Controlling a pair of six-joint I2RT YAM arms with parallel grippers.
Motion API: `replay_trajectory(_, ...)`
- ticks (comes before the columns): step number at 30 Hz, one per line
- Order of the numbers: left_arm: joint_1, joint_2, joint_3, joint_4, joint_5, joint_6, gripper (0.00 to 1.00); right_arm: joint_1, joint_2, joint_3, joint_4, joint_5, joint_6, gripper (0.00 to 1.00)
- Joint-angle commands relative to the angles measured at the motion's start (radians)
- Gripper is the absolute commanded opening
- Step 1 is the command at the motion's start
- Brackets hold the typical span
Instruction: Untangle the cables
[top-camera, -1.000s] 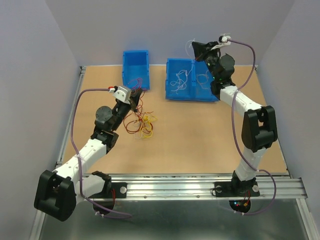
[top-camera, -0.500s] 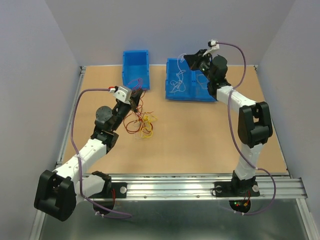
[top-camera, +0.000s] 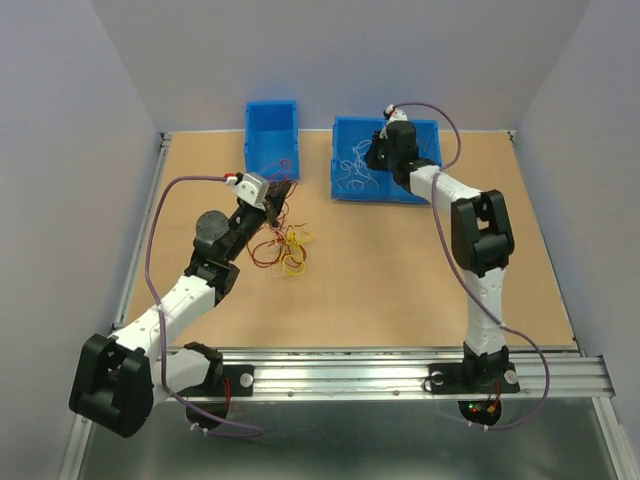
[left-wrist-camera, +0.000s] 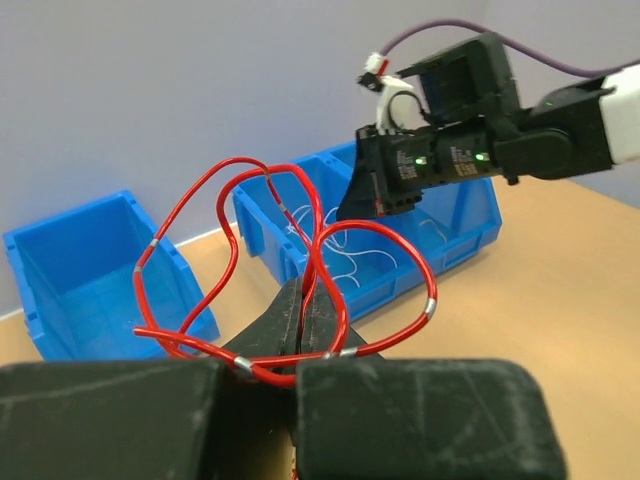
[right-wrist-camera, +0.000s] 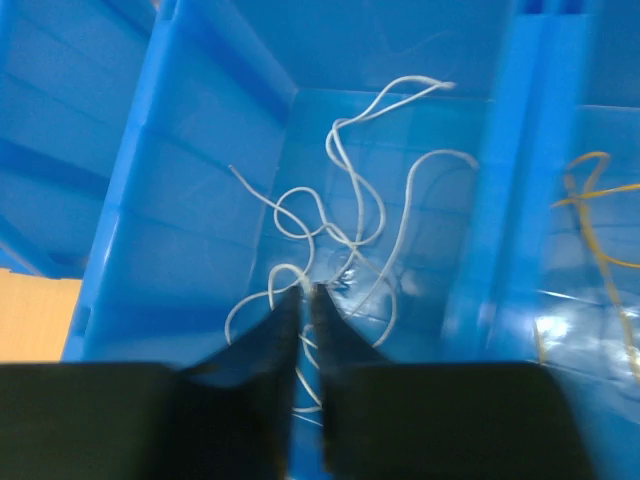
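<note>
Jaws of left gripper (left-wrist-camera: 303, 318) are pinching thin red looped wire (left-wrist-camera: 232, 218) near red-yellow wire clump (top-camera: 285, 250); right gripper (right-wrist-camera: 303, 296) jaws are sitting nearly closed over thin white wires (right-wrist-camera: 362, 190) in blue plastic bin (right-wrist-camera: 180, 180). Risk: red loops snagging, dragging clump

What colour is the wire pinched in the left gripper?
The wire is red with small silver bands, clearest in the left wrist view.

Left bin (top-camera: 271, 135) and right bin (top-camera: 385, 198) sit at our table's (top-camera: 400, 280) far edge; cables (top-camera: 283, 248) before the left, wires (top-camera: 352, 170) inside the right.
</note>
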Motion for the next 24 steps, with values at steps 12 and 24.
replay_trajectory(12,-0.04,0.061,0.083,-0.021,0.092,0.058,0.04,0.067,-0.16,-0.015,-0.131,0.148,-0.129,0.62)
replay_trajectory(24,-0.065,0.042,0.105,-0.078,0.252,0.07,0.05,0.069,-0.553,-0.587,0.507,-0.745,-0.356,0.92)
